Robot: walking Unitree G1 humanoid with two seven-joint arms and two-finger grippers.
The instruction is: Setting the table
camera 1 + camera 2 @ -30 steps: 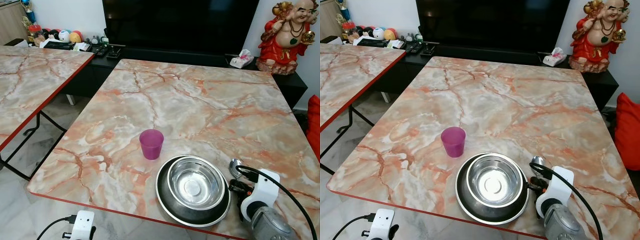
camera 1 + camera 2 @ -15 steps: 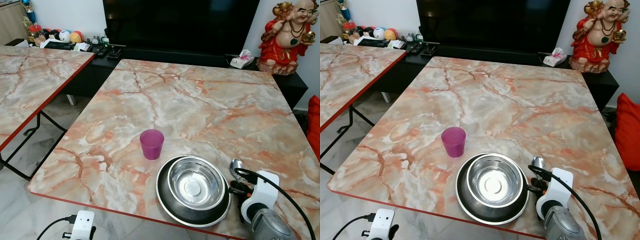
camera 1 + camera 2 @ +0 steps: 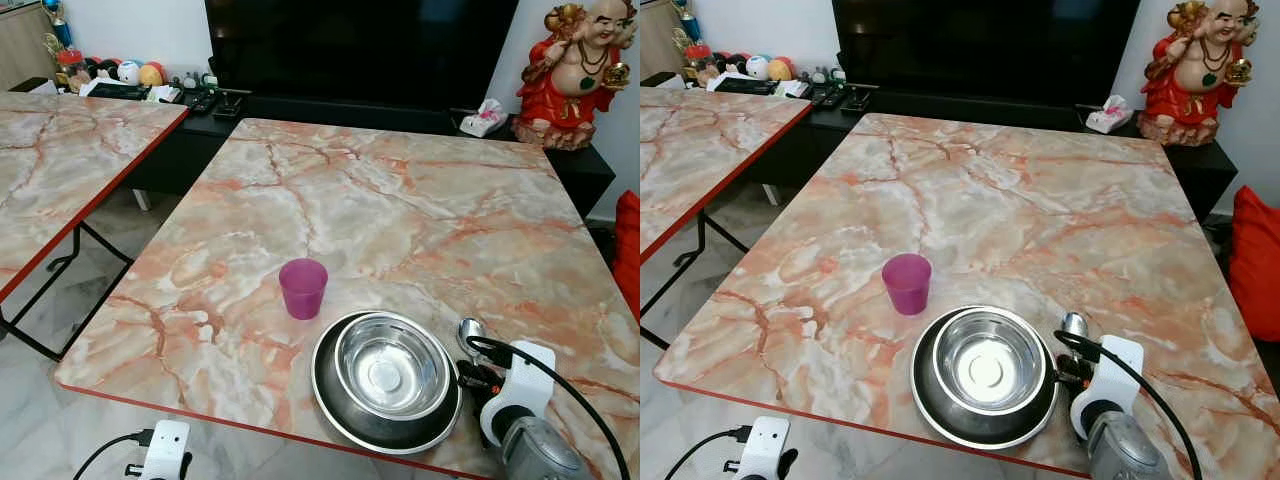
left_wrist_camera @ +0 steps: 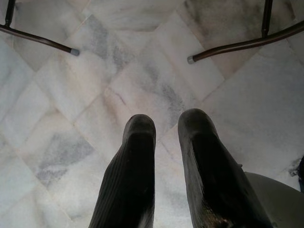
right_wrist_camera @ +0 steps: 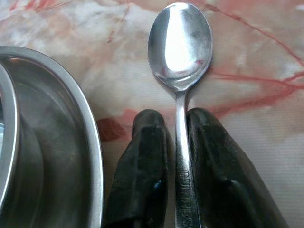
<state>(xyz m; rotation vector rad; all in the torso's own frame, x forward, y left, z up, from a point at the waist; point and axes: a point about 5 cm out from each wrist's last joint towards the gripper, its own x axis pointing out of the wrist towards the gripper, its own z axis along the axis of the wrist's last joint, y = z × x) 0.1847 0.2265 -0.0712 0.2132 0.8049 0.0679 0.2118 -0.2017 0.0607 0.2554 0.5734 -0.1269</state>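
A steel spoon lies on the marble table, bowl end pointing away from me, just right of a wide steel plate. My right gripper is open around the spoon's handle, low over the table near its front right edge. A shiny steel bowl sits inside the plate. A purple plastic cup stands upright to the left of the plate. My left gripper hangs idle over the floor, fingers close together with nothing between them.
A second marble table stands to the left across a gap of tiled floor. Beyond the far edge are a dark TV cabinet, a tissue pack and a red statue. Table legs cross the floor near my left gripper.
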